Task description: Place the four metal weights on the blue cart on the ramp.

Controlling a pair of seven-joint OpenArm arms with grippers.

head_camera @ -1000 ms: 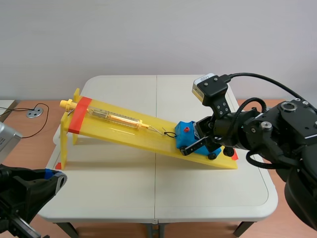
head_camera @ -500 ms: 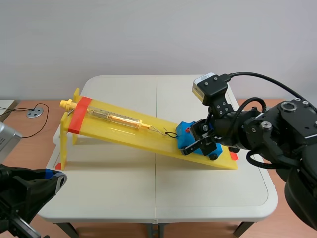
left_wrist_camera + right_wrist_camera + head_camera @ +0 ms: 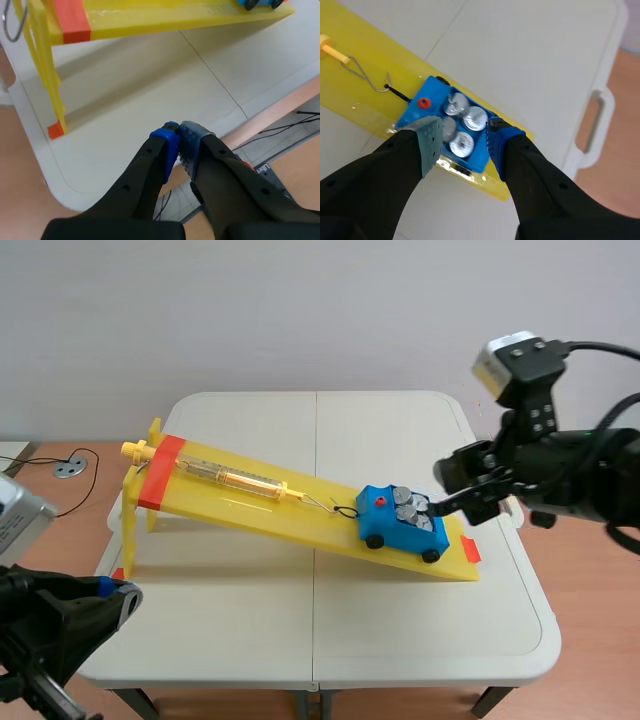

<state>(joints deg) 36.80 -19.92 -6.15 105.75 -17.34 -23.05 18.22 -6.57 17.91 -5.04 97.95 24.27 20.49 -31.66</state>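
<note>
Item: blue cart (image 3: 402,523), at the low end of the yellow ramp (image 3: 240,498), toward 3 o'clock on the tabletop (image 3: 400,630). We count four metal weights (image 3: 474,119) seated in it.
Right gripper (image 3: 465,142): fingers released, spread, at the cart's 3 o'clock.
Left gripper (image 3: 177,142): fingers clenched on nothing, at 7 o'clock.

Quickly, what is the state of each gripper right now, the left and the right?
Left gripper: shut, holding nothing.
Right gripper: open, holding nothing, above the blue cart.
</note>
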